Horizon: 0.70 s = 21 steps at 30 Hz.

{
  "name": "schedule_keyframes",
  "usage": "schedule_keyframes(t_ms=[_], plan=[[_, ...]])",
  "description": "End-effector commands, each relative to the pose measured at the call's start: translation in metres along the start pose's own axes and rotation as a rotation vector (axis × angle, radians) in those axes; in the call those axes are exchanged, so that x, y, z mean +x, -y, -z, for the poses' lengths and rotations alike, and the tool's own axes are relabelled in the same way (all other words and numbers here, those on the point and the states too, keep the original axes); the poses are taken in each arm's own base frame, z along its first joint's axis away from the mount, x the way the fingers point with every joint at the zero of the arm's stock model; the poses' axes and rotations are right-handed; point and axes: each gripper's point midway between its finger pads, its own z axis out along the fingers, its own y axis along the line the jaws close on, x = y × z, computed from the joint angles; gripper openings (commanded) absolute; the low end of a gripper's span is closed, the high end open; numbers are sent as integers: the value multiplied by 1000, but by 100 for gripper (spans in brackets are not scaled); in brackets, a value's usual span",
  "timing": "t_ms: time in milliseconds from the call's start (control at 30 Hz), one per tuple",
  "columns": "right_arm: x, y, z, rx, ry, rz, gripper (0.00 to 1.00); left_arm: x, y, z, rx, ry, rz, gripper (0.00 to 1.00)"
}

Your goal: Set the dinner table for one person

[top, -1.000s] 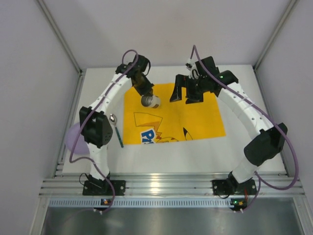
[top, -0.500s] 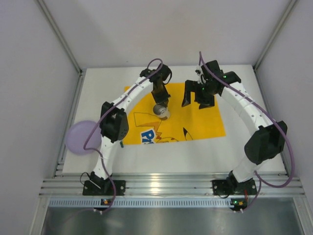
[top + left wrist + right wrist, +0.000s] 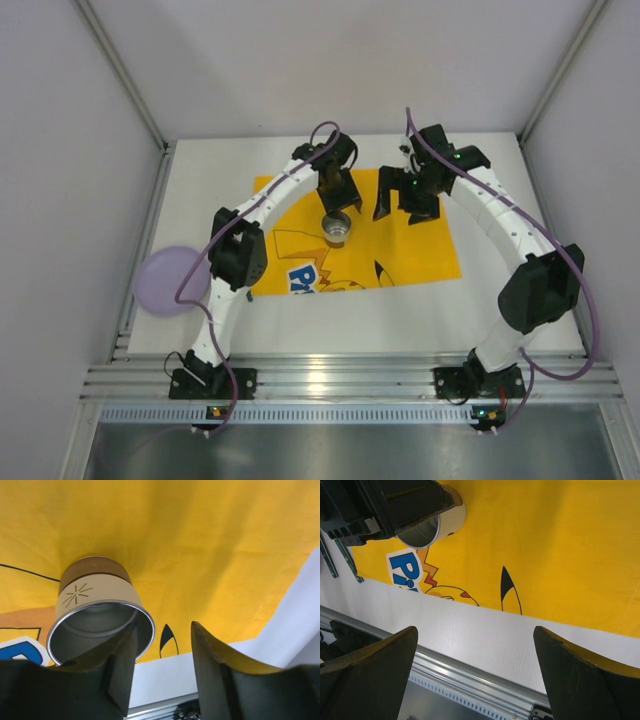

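Bright, even overhead light floods the white dinner table and the yellow cartoon-printed mat, leaving only faint, soft-edged shadows under the arms, while a hot patch of glare sits on the aluminium rail at the near edge; this overhead view is coarse and slightly soft. In the wrist views the mat is saturated and the polished rim of the metal cup catches a thin highlight, but the left gripper and right gripper loom dark and out of focus in the foreground.
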Motion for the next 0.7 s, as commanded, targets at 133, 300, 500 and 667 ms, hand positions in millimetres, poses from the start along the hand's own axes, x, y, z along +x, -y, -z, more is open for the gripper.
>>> schedule_keyframes(t_ms=[133,300,500,667], plan=[[-3,9,5,16,34,1,100,-20,55,58,236,60,12,57],[-14,0,-15,-22,16,-11,100,-52,56,116,310,168,58,58],[-29,-23,-39,-35,-20,12,100,-88,-30,145,181,260,130,58],[-36,-36,-73,-25,-61,3,100,-85,-139,166,9,324,215,57]])
